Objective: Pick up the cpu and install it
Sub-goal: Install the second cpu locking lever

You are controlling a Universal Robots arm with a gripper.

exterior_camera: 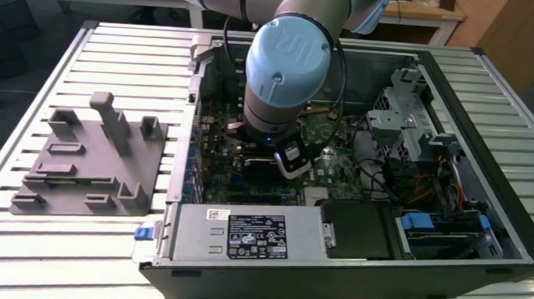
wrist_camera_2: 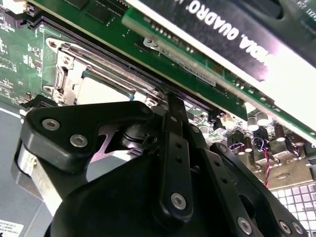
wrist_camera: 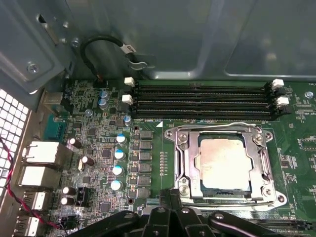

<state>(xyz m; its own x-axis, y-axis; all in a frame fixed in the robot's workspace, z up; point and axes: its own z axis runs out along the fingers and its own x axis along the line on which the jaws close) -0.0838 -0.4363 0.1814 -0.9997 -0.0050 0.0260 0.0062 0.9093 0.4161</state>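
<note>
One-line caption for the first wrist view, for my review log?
The cpu sits inside the metal socket frame on the motherboard, below the memory slots.

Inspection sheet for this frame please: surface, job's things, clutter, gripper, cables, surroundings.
Surface: slatted metal table, carrying an open computer case.
Job's things: cpu lies in the motherboard socket, inside the metal retention frame.
Clutter: grey fixture block on the table, at the exterior view's left of the case.
Gripper: gripper is low over the motherboard, beside the socket; closed and empty.
Cables: black looped cable near the memory slots; red-black wires by the rear ports.
Surroundings: wooden desks behind.
</note>
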